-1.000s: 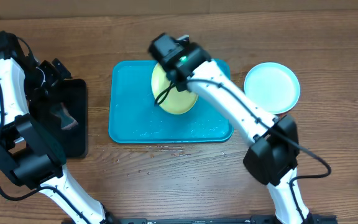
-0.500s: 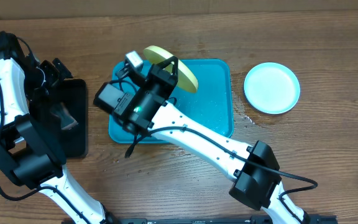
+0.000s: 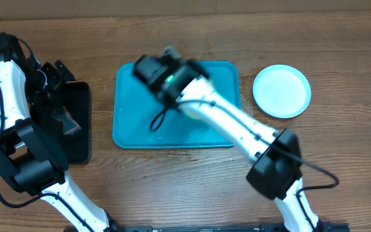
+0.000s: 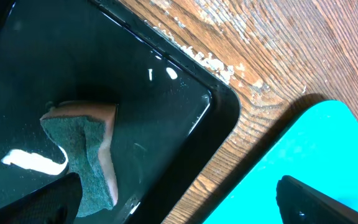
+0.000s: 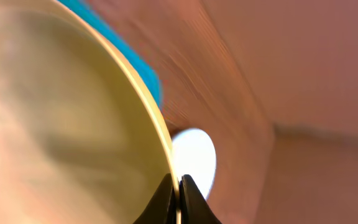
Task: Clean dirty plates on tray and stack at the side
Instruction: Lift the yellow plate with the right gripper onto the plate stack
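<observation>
We judge the job to be partly done. One pale blue plate already lies on the table to the right of the teal tray, well apart from it, and whether another plate sits under it we cannot tell. The right gripper is clenched on the rim of the yellow-green plate, holding it tilted above the tray. Overhead the arm is smeared with motion and hides nearly all of this plate. No other plate shows on the tray, so what seems left is to set this one at the side. Its face looks pale and creamy, too blurred for us to judge smears. The left gripper hangs released over the black tray, where the sponge lies.
</observation>
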